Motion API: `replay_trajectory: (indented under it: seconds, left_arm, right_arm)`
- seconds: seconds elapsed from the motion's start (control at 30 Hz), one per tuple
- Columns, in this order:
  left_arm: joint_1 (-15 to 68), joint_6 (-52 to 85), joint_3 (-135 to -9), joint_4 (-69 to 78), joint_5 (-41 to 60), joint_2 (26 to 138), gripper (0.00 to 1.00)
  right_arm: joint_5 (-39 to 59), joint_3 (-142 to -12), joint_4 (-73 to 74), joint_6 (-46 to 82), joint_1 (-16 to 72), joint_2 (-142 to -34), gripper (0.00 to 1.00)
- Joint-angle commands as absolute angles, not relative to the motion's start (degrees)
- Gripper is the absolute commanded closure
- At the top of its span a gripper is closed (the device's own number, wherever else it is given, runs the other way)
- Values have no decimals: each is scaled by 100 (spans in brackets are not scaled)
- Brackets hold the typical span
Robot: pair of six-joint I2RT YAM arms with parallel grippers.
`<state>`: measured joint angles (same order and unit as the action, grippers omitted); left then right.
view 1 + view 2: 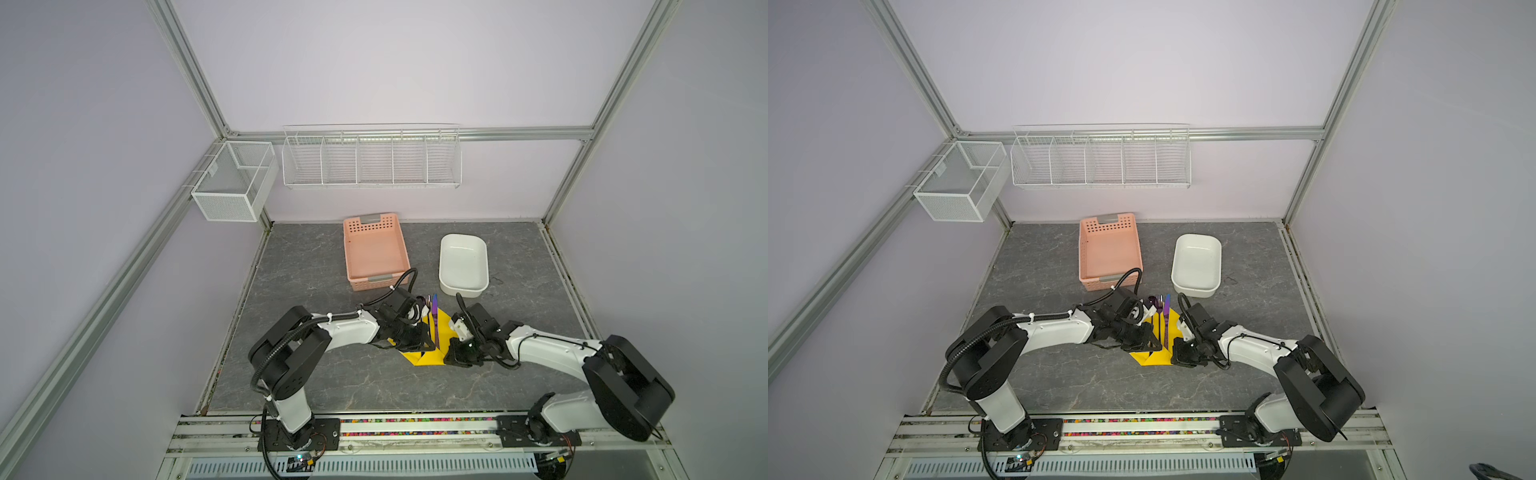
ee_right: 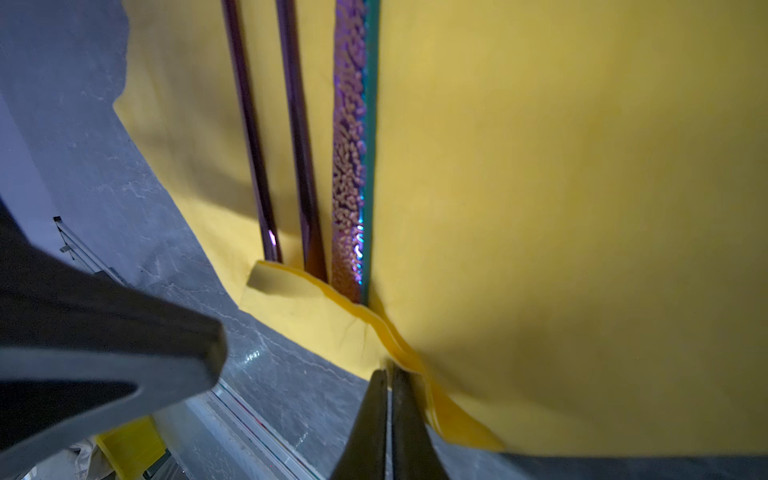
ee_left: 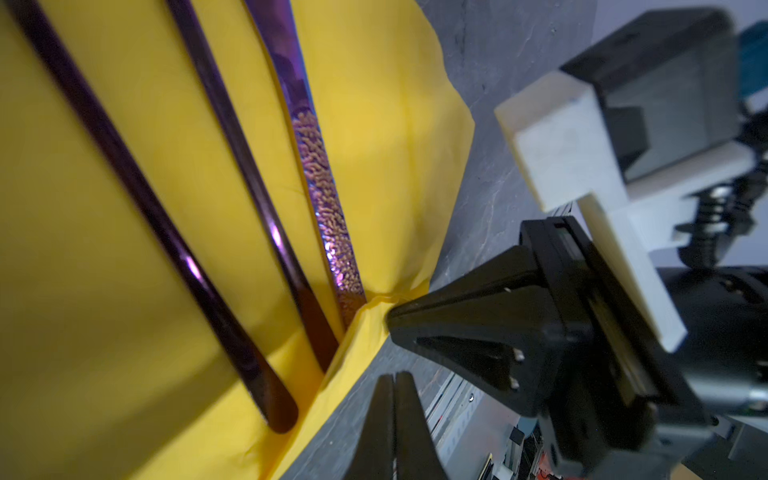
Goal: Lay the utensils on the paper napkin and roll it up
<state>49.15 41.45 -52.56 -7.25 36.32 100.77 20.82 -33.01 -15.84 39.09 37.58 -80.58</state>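
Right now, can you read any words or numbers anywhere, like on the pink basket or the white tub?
No text can be read anywhere.
Grey tabs on the pink perforated plastic basket: look blank, too small to be sure.
Small circuit board at an arm's base: too small to read.
White rounded plastic tub, yellow paper napkin, dark purple metal utensils: no marks.

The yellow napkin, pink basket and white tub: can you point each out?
paper napkin (image 1: 430, 360), in a top view, its near corner.
pink basket (image 1: 375, 253), in a top view, its bare floor.
white tub (image 1: 462, 262), in a top view, its bare floor.
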Motion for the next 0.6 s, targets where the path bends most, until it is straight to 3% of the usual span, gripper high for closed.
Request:
replay_trajectory:
  seconds: [0.0,0.57]
  left_arm:
    - [4958,3971,-5535,-1089,3344,10242,100]
    - [4972,3983,-5537,-1291,3076,10600,100]
  right_arm:
    - [2082,-3226,-1697,3993,3725,-8082,91]
    - [1802,-3316,-2171,3968,3726,-7994,91]
